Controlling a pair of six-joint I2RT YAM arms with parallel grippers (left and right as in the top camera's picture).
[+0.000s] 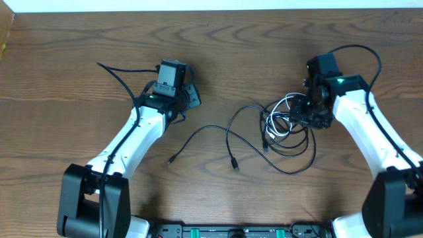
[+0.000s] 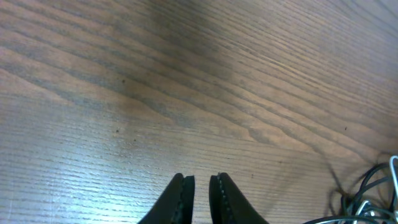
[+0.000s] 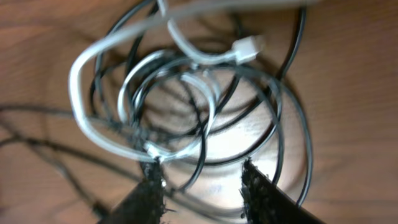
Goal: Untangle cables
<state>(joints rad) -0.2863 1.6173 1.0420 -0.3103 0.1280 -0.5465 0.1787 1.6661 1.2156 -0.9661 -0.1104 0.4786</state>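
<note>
- The table (image 1: pixel 59 59) is brown wood.
- The left arm (image 1: pixel 132 135) comes up from the bottom left corner. It is white with black parts.
- The left gripper (image 1: pixel 192 97) is over bare wood, well apart from the cords.
- In the left wrist view, its two fingers (image 2: pixel 180 199) are almost shut. There is only a thin gap between them, and nothing is in it.
- In that same view, a few cords (image 2: pixel 372 198) peek in at the bottom right corner.
- A black cord (image 1: pixel 198 132) runs out from the tangle to the left. Its little plug (image 1: pixel 172 160) lies on the table by itself.
- Another black end (image 1: pixel 234 165) lies near it, a bit more to the right.
- The tangle (image 1: pixel 285 125) is on the right half of the table. Black loops and white loops are mixed up in it.
- The right gripper (image 1: pixel 305 114) is at the right edge of the tangle.
- In the right wrist view, its fingers (image 3: pixel 258 190) are partly open, with cord loops in the gap between them.
- The white cord (image 3: pixel 81 106) touches the tip of one finger. I cannot tell if the fingers have hold of it.
- The white plug (image 3: pixel 249 48) lies near the top of that view, on the black loops.
- The right arm (image 1: pixel 377 132) goes down to the bottom right corner.
</note>
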